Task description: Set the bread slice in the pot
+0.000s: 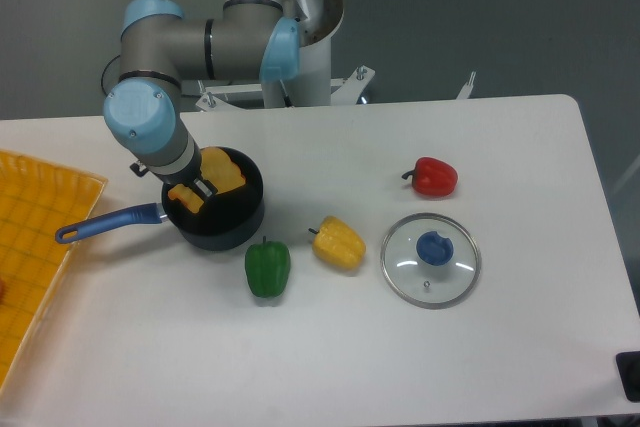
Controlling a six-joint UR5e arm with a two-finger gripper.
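The pot, dark with a long blue handle, stands at the left of the white table. My gripper hangs over the pot's opening, its dark fingers reaching down inside the rim. It is shut on the bread slice. The slice's pale yellow face shows to the right of the fingers and an orange edge to their left. The slice is held high in the pot's mouth. Whether it touches the bottom is hidden by the wrist and the pot wall.
A green pepper and a yellow pepper lie just right of the pot. A red pepper and a glass lid with a blue knob are farther right. An orange tray lies at the left edge.
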